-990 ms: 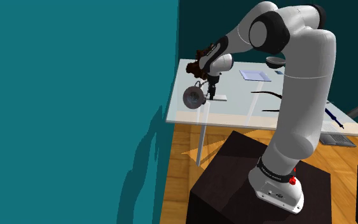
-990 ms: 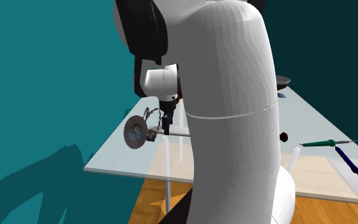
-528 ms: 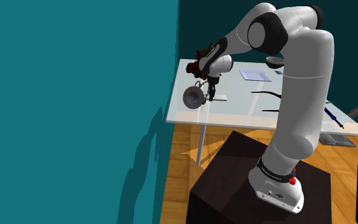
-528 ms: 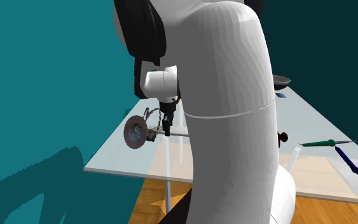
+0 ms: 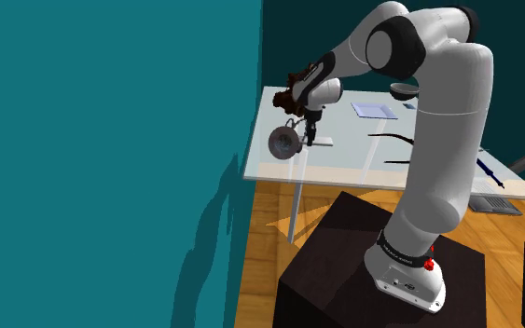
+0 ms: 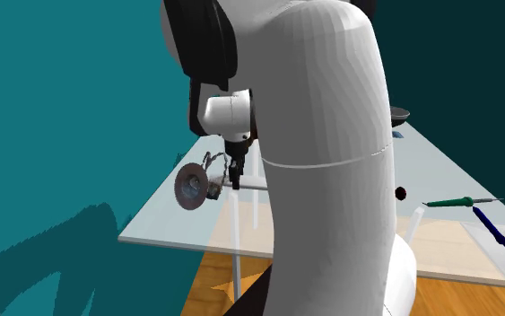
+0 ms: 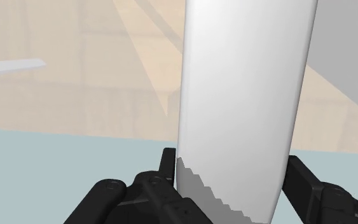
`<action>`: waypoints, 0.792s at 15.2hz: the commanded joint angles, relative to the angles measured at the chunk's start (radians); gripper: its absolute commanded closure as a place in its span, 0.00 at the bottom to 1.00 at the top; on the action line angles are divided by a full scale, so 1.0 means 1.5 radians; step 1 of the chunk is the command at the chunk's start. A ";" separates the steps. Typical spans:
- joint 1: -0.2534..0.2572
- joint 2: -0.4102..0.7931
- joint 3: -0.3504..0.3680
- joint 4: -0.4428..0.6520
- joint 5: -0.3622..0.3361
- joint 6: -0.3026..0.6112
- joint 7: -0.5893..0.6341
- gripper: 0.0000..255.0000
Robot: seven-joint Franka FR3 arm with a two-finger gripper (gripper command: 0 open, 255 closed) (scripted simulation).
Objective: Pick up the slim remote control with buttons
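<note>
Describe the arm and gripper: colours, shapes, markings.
The arm is made of thick, rounded white tubes with dark joints. A black band with faint pale lettering and a red button sit at its base. The gripper is all black, with two flat, blocky fingers.

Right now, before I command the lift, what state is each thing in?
gripper: shut on the remote.
remote: clasped, held level; whether it is off the table, cannot tell.
round grey disc: up on its edge on the table, beside the gripper.
dark bowl: upright on the table.
green-handled tool: lying flat.
blue pen: lying flat.
</note>
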 commanded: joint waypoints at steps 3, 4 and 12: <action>0.007 -0.026 -0.009 0.007 -0.021 -0.029 0.014 1.00; 0.009 -0.032 -0.011 0.010 -0.027 -0.036 0.017 1.00; 0.019 -0.078 -0.023 0.035 -0.064 -0.099 0.042 1.00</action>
